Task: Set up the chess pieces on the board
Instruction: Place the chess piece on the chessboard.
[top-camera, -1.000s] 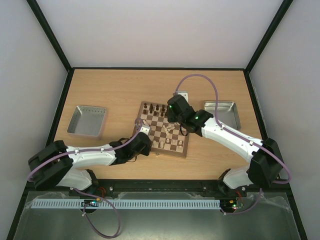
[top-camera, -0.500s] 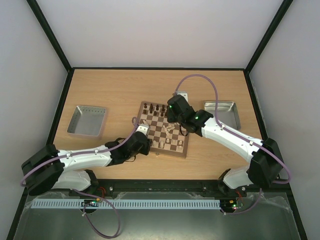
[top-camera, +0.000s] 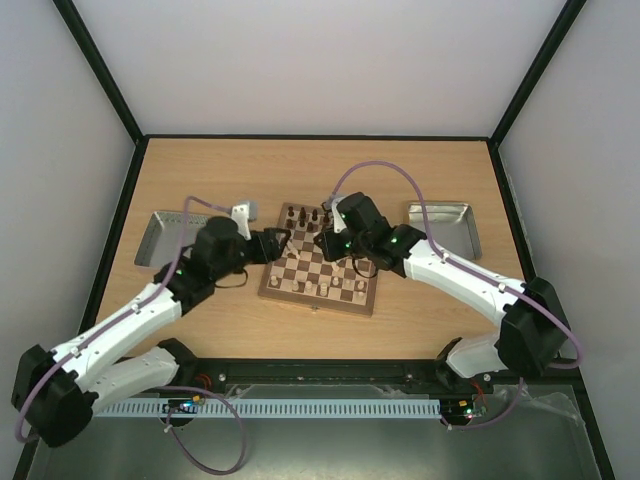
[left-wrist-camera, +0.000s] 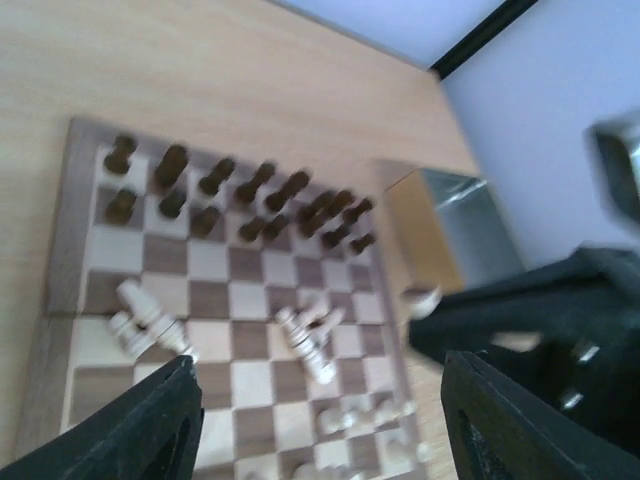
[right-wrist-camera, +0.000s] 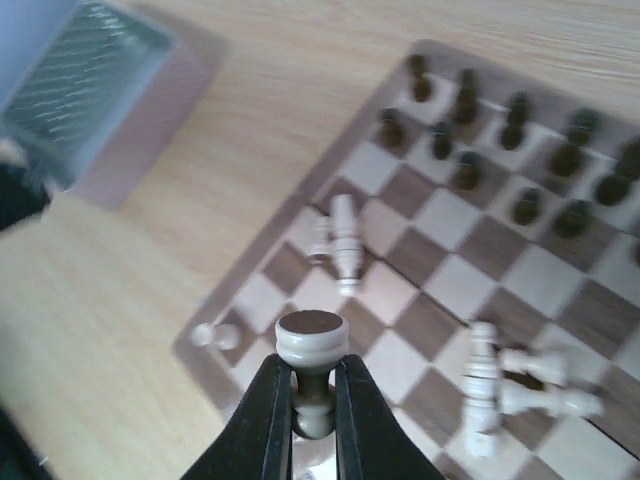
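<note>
One pale chess piece (right-wrist-camera: 312, 338) pinched in right hand (right-wrist-camera: 313, 385).

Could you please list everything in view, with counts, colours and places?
chessboard: one, brown and cream, table centre
dark chess pieces: many, dark brown, board's far two rows
cream chess pieces: several, cream, some lying mid-board, others by its near edge
held cream piece: one, cream, in the right end effector
metal trays: two, grey, one left of the board, one right
table: one, light wood
arms: two, white and black, either side
left end effector: one, black, open, at the board's left edge
right end effector: one, black, shut on the held cream piece
</note>
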